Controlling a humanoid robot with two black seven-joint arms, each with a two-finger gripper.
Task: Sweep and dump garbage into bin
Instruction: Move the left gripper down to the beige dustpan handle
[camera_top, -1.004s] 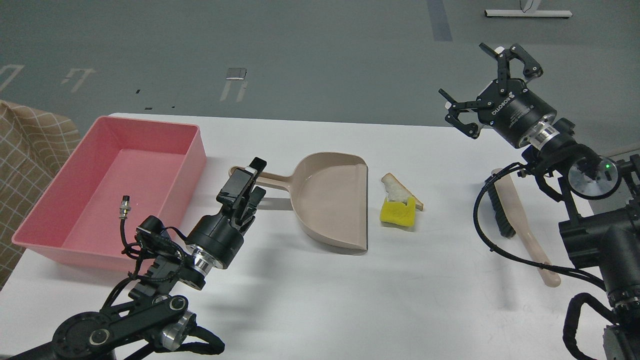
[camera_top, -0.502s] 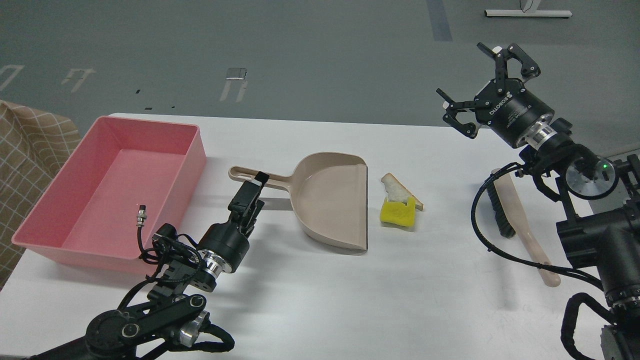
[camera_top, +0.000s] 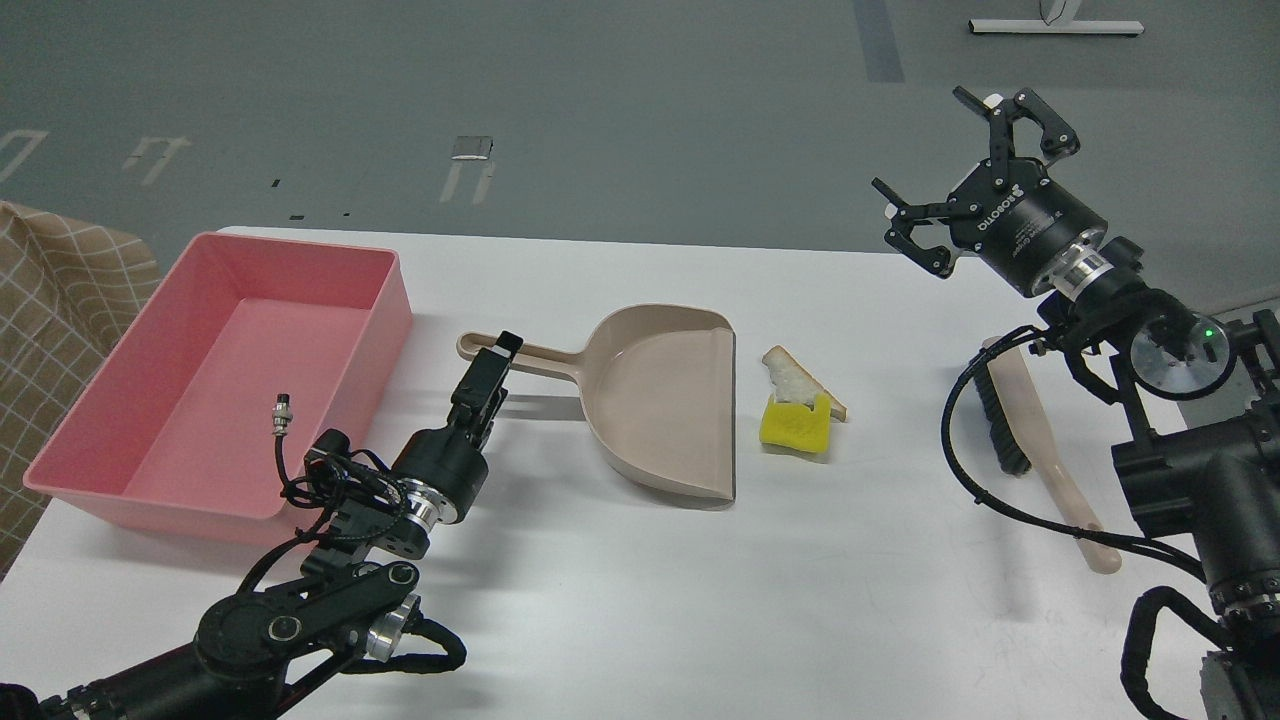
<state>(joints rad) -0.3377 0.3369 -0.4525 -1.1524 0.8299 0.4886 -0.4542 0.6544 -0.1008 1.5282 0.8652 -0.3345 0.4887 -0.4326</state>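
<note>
- 2 grippers: left gripper (camera_top: 498, 362) lay low at the dustpan handle (camera_top: 520, 353), fingers seen edge-on, can't tell open/closed; right gripper (camera_top: 968, 165) was raised w/ fingers spread, empty.
- 1 brush (camera_top: 1040, 455) near right table (camera_top: 700, 600) edge.
- 2 garbage scraps, touching, just right of dustpan (camera_top: 660, 395) mouth: yellow sponge block (camera_top: 795, 428), white bread wedge (camera_top: 795, 378) w/ tan crust.
- 1 pink bin (camera_top: 150, 420) at left edge; bare table in front.

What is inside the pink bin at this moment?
The pink bin shows only its bare pink floor; no garbage lies in it. A cable connector of the left arm hangs in front of its near right corner, so that small part is hidden.
</note>
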